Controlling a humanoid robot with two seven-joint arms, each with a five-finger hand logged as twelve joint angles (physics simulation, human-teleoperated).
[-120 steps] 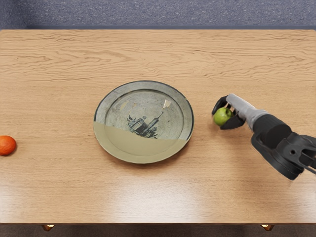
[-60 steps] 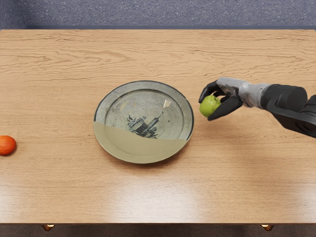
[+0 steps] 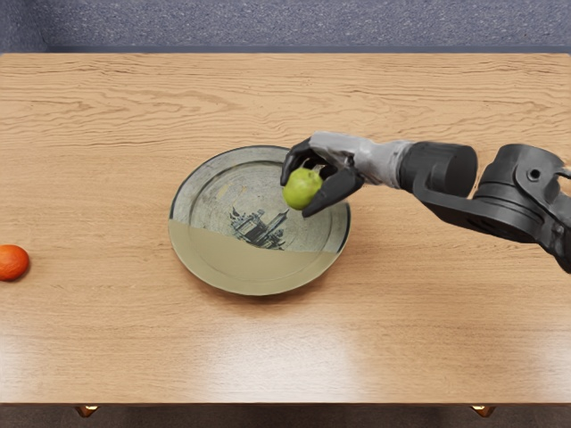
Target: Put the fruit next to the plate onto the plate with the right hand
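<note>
A wide, pale wooden table (image 3: 285, 98) fills the room's middle, grain running side to side, and a strip of grey-blue carpeted floor (image 3: 268, 22) shows past its far edge.

Count with me: two fruits, one plate, one hand in view.

Way out at the left edge, one orange fruit (image 3: 12, 262) sits alone on the wood, well apart from everything else.

Moving along to the centre, there's the single round plate (image 3: 234, 263), grey with a dark drawing in the middle and its near part tan.

And here's the action: the green fruit (image 3: 302, 187) is over the plate's right side, inside the rim line. Whether it touches the plate I can't tell. The right hand (image 3: 326, 171) is clamped on it, with dark fingers (image 3: 295, 160) curling over the top and far side and another dark digit pressing from the near right, so the fruit pokes out at the hand's left end.

Behind it, the grey wrist and one black arm (image 3: 500, 192) stretch away to the right edge.
</note>
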